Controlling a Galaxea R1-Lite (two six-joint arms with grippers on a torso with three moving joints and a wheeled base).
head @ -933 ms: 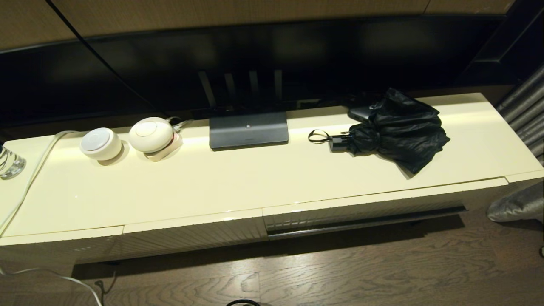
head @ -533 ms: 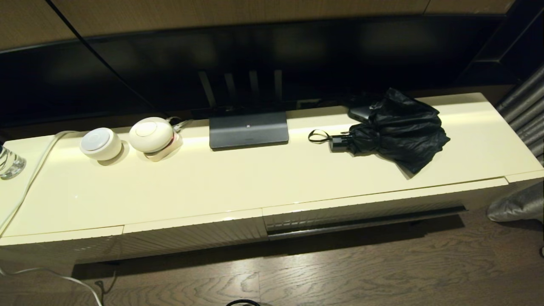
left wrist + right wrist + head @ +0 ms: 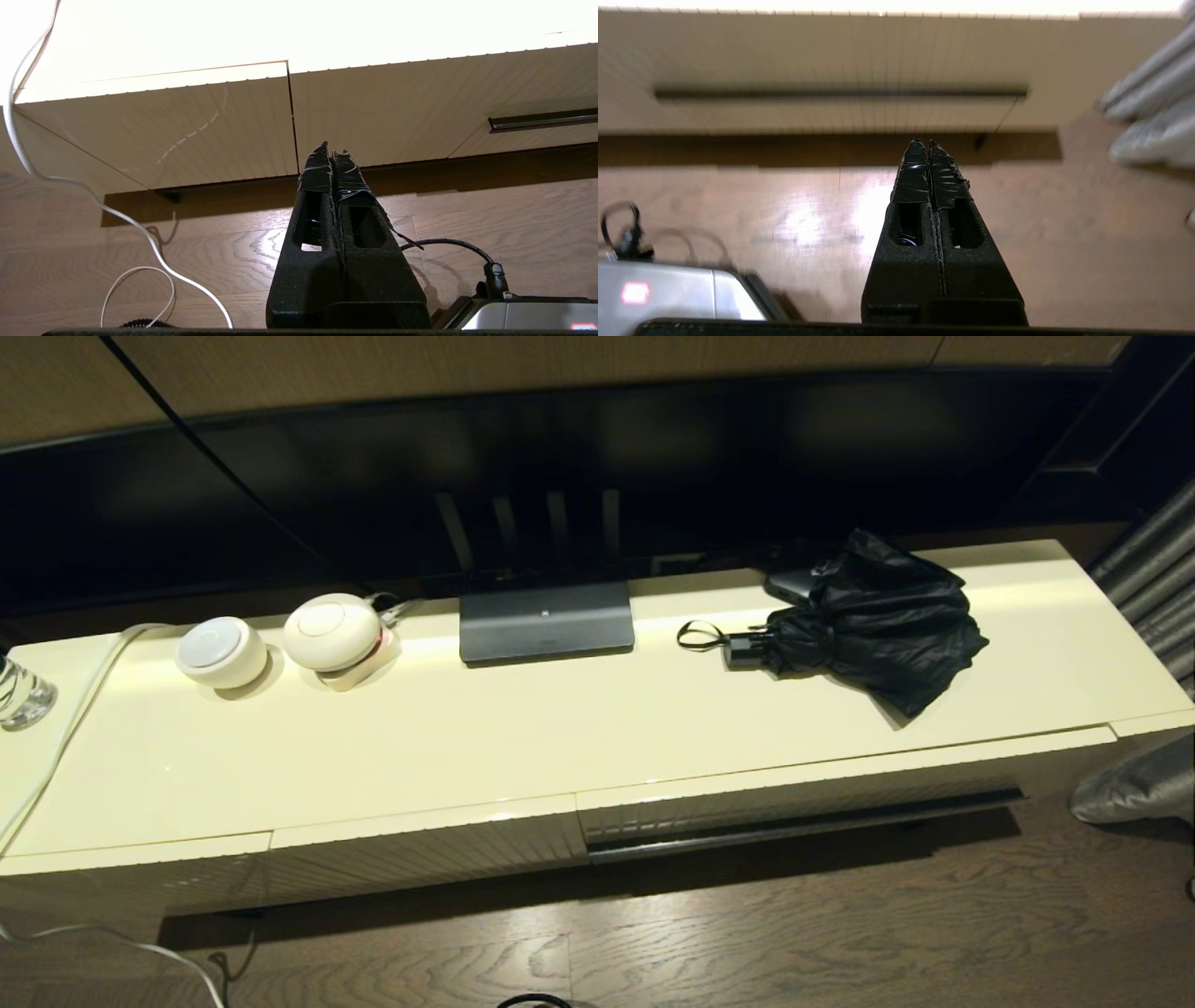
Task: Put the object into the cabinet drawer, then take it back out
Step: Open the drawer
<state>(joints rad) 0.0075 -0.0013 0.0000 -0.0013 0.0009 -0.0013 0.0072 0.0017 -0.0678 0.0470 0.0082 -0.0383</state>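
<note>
The left gripper [image 3: 331,151] hangs high in front of the cabinet, its two taped fingers pressed together with nothing between them, pointing at the seam between two ribbed cream panels. The right gripper [image 3: 923,142] is also closed and empty, high over the wood floor [image 3: 840,933] and aimed at the drawer [image 3: 840,65] with its long dark bar handle [image 3: 840,92]; that view is soft, so how near it sits to the drawer front is hard to judge. Neither arm shows in the head view.

The drawer [image 3: 803,793] is closed, under the right part of the cabinet top [image 3: 560,737]. The umbrella [image 3: 868,616] lies on that top toward the right, above the drawer, its short handle and wrist loop [image 3: 698,635] pointing left and its baggy fabric spread to the right. To its left stand a flat dark stand [image 3: 546,621] and two round white devices [image 3: 280,642], with a glass [image 3: 21,693] at the far left edge.

Compared with the earlier head views, nothing on the cabinet has moved.
</note>
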